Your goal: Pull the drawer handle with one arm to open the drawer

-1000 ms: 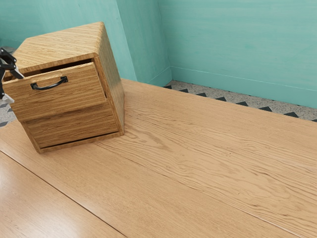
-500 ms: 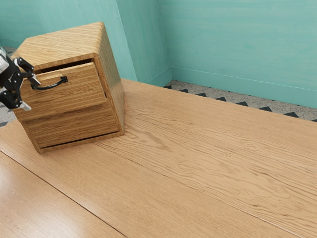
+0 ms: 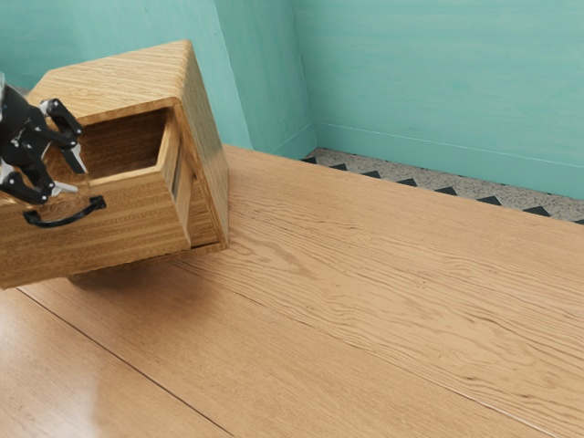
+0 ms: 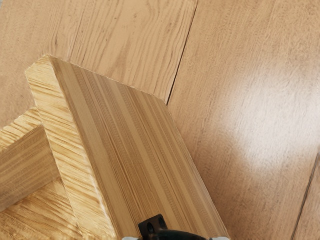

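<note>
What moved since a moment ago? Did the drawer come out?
Yes. The drawer slid out of the wooden cabinet, toward the exterior view's lower left, its black handle with it. The gripper came further in from the left edge and is now just above the handle, fingers apart. The cabinet and the table stayed put.

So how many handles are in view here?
1: the black handle on the front of the pulled-out drawer. The drawer may hide anything lower on the cabinet.
</note>
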Controlling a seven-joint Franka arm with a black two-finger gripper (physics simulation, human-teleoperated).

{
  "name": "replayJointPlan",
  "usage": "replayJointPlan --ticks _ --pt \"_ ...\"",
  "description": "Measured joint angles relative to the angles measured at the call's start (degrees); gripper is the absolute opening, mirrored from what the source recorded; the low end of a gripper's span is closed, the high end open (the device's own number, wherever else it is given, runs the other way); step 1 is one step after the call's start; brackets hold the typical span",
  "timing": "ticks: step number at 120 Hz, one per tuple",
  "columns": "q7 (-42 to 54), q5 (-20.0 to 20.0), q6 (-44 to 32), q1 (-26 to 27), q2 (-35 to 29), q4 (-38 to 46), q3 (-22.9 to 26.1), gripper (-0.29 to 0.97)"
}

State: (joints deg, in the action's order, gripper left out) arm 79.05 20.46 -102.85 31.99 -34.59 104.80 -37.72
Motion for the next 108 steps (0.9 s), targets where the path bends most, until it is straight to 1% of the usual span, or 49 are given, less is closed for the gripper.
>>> replayJointPlan --ticks 6,13,19,24,31,33,35,40,43,47,52,56,66,84,91,98,108 --pt "-0.1 -0.8 1.0 -0.8 1.6 -0.7 2.4 0.31" --pt "-0.7 -3.0 3.4 2.4 7.4 -7.3 5.7 0.42" --pt "-3.4 -4.3 7.2 4.0 12.6 -13.6 8.6 0.49" --pt "-6.5 -5.3 10.3 4.6 15.3 -17.1 11.3 0.53" --pt "-11.5 -6.4 14.0 3.6 19.3 -21.1 15.5 0.57" --pt "-12.9 -6.9 14.9 1.5 21.2 -22.5 17.4 0.58" --pt "-14.3 -7.5 15.7 -2.7 23.2 -23.9 20.9 0.59" --pt "-17.5 -8.9 17.4 -16.7 26.4 -26.0 32.8 0.61" --pt "-19.4 -9.5 18.3 -23.2 27.0 -26.7 38.4 0.62" --pt "-21.9 -10.1 19.4 -28.6 27.2 -27.3 42.7 0.63" --pt "-24.9 -10.7 20.5 -32.3 27.3 -27.6 45.3 0.64" --pt "-27.2 -11.0 21.3 -33.7 27.3 -27.8 46.2 0.65" --pt "-32.4 -11.7 22.9 -35.1 27.1 -27.9 45.8 0.66" --pt "-40.1 -12.2 24.7 -35.4 26.5 -28.0 45.7 0.67" --pt "-42.6 -12.3 25.2 -34.7 26.5 -28.0 45.4 0.67" --pt "-44.9 -12.3 25.5 -32.0 26.5 -28.0 42.5 0.68" --pt "-47.8 -12.4 25.9 -31.0 26.4 -27.9 40.7 0.68"
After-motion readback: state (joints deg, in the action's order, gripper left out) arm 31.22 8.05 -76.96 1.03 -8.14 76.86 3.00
